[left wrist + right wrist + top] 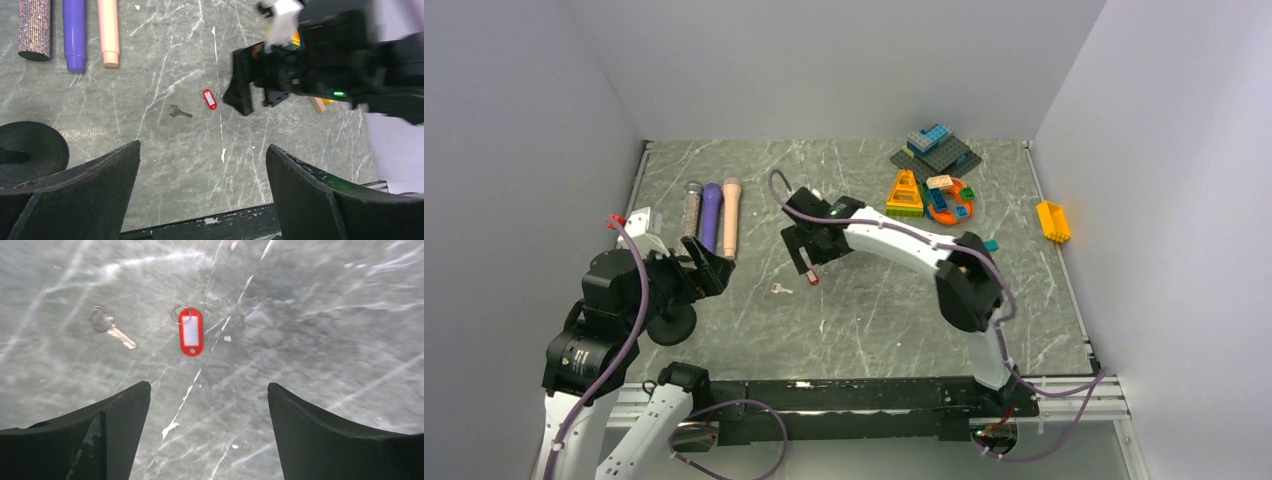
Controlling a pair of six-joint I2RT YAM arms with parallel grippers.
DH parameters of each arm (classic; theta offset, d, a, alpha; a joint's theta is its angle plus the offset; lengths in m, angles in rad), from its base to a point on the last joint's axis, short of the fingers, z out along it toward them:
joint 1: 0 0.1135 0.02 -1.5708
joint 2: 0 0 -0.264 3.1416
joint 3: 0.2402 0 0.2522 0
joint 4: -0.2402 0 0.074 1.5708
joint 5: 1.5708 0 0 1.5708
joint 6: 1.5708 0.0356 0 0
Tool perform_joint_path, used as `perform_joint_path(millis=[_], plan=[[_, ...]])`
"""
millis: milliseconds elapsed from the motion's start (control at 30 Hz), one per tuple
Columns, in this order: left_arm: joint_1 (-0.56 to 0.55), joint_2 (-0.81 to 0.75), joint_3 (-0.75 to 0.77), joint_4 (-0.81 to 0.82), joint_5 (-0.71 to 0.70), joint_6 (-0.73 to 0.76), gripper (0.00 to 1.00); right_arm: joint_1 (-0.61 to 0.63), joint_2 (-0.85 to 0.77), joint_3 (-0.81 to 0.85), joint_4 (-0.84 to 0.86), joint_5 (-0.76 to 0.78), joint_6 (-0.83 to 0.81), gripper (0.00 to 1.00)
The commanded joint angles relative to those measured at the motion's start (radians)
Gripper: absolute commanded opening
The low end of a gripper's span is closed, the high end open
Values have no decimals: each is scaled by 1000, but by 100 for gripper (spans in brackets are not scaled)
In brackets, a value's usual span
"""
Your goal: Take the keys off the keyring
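The key [781,289] is a small silver key lying flat on the grey marble table, apart from the keyring. The keyring [813,279] is a red tag with a pale centre on a thin ring, just to the key's right. In the right wrist view the key [111,329] and keyring [190,331] lie side by side, not joined. My right gripper [209,387] is open and empty, just above the table near the tag. My left gripper [202,150] is open and empty, well back from the key [179,112] and keyring [209,99].
Three upright-lying tubes, glittery [691,205], purple [711,215] and peach [730,215], lie at the back left. Toy blocks [934,150] and orange toy pieces [905,193] sit at the back right, a yellow piece [1053,221] at the right edge. A black disc [669,325] lies by the left arm.
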Motion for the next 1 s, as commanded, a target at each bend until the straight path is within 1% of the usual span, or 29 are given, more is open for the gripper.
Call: perform_joint_path(millis=[0,133,233,300,333,400,500,600,733,800,900,967], plan=[[-2,13,5,50,26,48,100,-4,-223,-20,-44,92,0,92],[-2,-8,-26,85,34,82,99,-3,-394,-139,-11,96,12,93],[-4,-30,-48,87,41,107,99,-3,-585,-274,74,106,29,94],[-7,-47,-65,90,44,116,100,-3,-706,-377,145,131,47,99],[-10,-56,-72,93,45,118,100,-2,-765,-428,186,149,53,100],[-21,-65,-84,94,48,124,99,-3,-878,-523,266,169,68,100],[-31,-77,-99,100,48,136,99,-9,-1018,-618,308,185,101,100],[-33,-89,-107,94,33,147,99,-11,-1112,-665,301,184,131,100],[-45,-107,-131,93,29,160,99,-13,-1168,-685,202,236,294,100],[-50,-114,-142,91,29,163,99,-14,-1197,-708,166,232,376,100],[-51,-125,-156,91,33,164,100,-14,-1262,-776,172,181,417,100],[-53,-129,-161,94,45,166,99,-14,-1320,-842,208,170,440,100]])
